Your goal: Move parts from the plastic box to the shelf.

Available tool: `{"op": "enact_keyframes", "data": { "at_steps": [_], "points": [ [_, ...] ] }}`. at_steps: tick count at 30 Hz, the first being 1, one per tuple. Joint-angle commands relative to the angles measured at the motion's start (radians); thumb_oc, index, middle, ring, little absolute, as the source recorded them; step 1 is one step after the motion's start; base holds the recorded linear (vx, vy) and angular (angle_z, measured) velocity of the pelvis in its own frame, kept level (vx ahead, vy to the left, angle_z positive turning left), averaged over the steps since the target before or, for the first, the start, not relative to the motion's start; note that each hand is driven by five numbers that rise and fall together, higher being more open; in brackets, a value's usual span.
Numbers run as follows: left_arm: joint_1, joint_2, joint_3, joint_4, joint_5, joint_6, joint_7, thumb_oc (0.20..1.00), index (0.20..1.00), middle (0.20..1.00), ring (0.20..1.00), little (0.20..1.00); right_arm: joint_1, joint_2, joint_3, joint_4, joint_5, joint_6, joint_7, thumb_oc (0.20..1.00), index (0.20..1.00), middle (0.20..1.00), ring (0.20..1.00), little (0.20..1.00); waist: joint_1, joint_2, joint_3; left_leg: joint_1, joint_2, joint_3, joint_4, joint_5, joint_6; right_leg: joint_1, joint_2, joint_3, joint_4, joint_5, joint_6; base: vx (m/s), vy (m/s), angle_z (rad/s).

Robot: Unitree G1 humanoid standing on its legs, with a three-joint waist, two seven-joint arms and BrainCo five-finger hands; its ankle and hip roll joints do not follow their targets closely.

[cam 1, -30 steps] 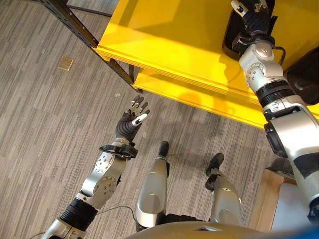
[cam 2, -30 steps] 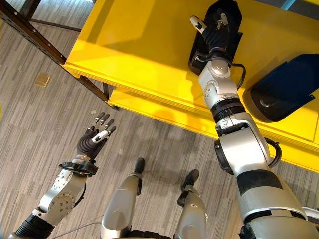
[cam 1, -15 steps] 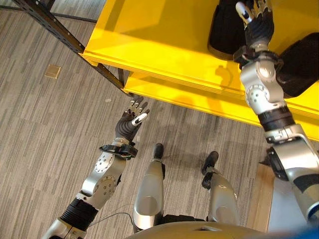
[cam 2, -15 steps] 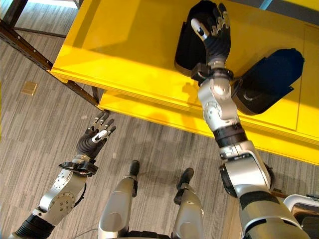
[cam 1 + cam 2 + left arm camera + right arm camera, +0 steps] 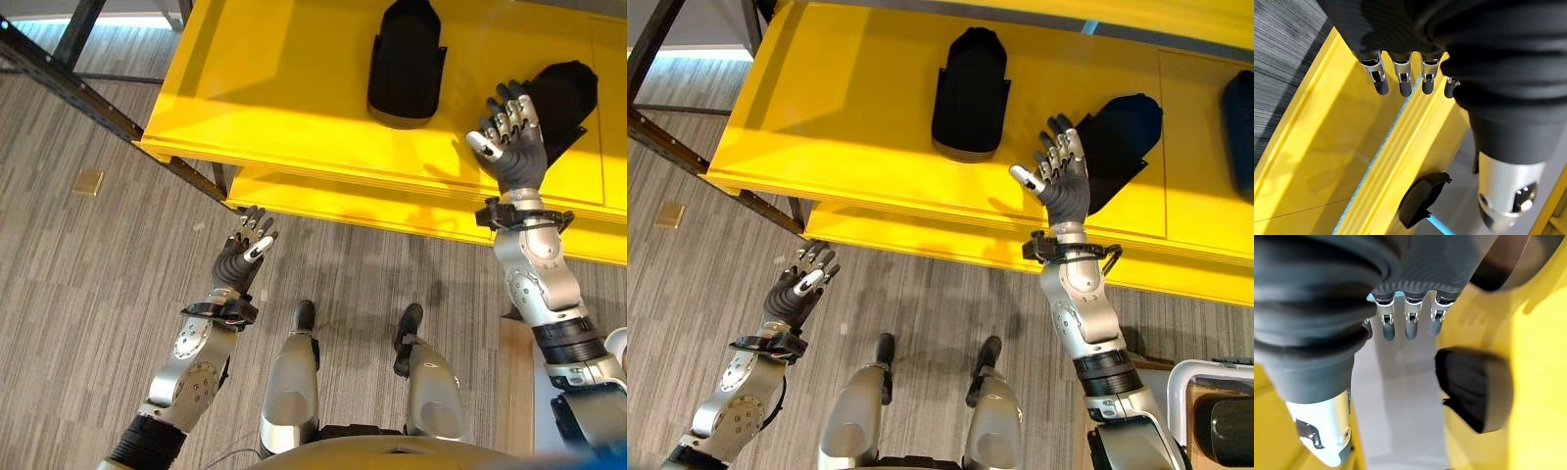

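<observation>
Each silver-grey metal arm ended in a hand: the left hand (image 5: 238,260) and right hand (image 5: 1062,186) wore dark ribbed covers over back and wrist, with silver fingers (image 5: 1409,322) tipped dark. Black ribbed bands ringed the forearms.

Three matte black, rounded plastic parts lie flat on the bright yellow metal shelf (image 5: 852,117). One part (image 5: 968,93) rests well apart from the right hand (image 5: 1061,186); another lies just beyond its spread, empty fingers.
</observation>
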Motion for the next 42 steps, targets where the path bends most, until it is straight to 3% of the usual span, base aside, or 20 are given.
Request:
{"op": "enact_keyframes", "data": {
  "at_steps": [1, 7, 16, 33, 42],
  "points": [
    [0.046, 0.005, 0.027, -0.054, 0.046, -0.021, -0.046, 1.000, 1.000, 1.000, 1.000, 1.000, -0.016, -0.062, -0.033, -0.061, -0.073, -0.018, 0.046, 1.000, 1.000, 1.000, 1.000, 1.000, 0.000, -0.021, -0.068, 0.010, 0.053, 0.016, -0.028, 0.050, -0.010, 0.098, -0.018, -0.006, 0.072, -0.154, 0.054, 0.01, -0.012, -0.18],
    [0.075, 0.006, 0.037, -0.048, 0.049, -0.021, -0.077, 1.000, 1.000, 1.000, 1.000, 1.000, -0.012, -0.184, -0.018, -0.033, -0.214, -0.007, 0.066, 1.000, 1.000, 1.000, 1.000, 1.000, -0.011, -0.018, -0.085, 0.038, 0.067, 0.037, -0.037, 0.051, -0.013, 0.097, -0.005, 0.013, 0.068, -0.153, 0.057, 0.01, -0.016, -0.13],
    [0.093, 0.013, 0.022, -0.041, 0.043, -0.026, -0.097, 1.000, 1.000, 1.000, 1.000, 1.000, -0.053, -0.299, 0.001, 0.059, -0.305, 0.001, 0.059, 1.000, 1.000, 1.000, 1.000, 1.000, -0.021, 0.016, -0.094, 0.054, 0.074, 0.056, -0.048, 0.056, -0.017, 0.086, -0.003, 0.031, 0.076, -0.158, 0.055, 0.00, -0.005, -0.07],
    [0.077, 0.019, -0.004, -0.050, 0.049, -0.051, -0.066, 1.000, 1.000, 1.000, 1.000, 1.000, -0.260, -0.270, 0.112, 0.327, -0.420, 0.048, -0.045, 1.000, 1.000, 1.000, 1.000, 1.000, -0.007, 0.070, -0.031, 0.018, 0.063, 0.061, -0.059, 0.076, -0.016, 0.025, -0.016, 0.034, 0.112, -0.161, 0.048, -0.01, -0.011, -0.02],
    [0.070, 0.025, -0.017, -0.051, 0.042, -0.061, -0.060, 1.000, 1.000, 1.000, 1.000, 1.000, -0.408, -0.293, 0.201, 0.466, -0.452, 0.064, -0.064, 1.000, 1.000, 1.000, 1.000, 1.000, 0.002, 0.075, 0.000, 0.003, 0.061, 0.063, -0.070, 0.087, -0.016, -0.003, -0.014, 0.038, 0.125, -0.157, 0.045, 0.00, -0.001, 0.00]
  ]
}}
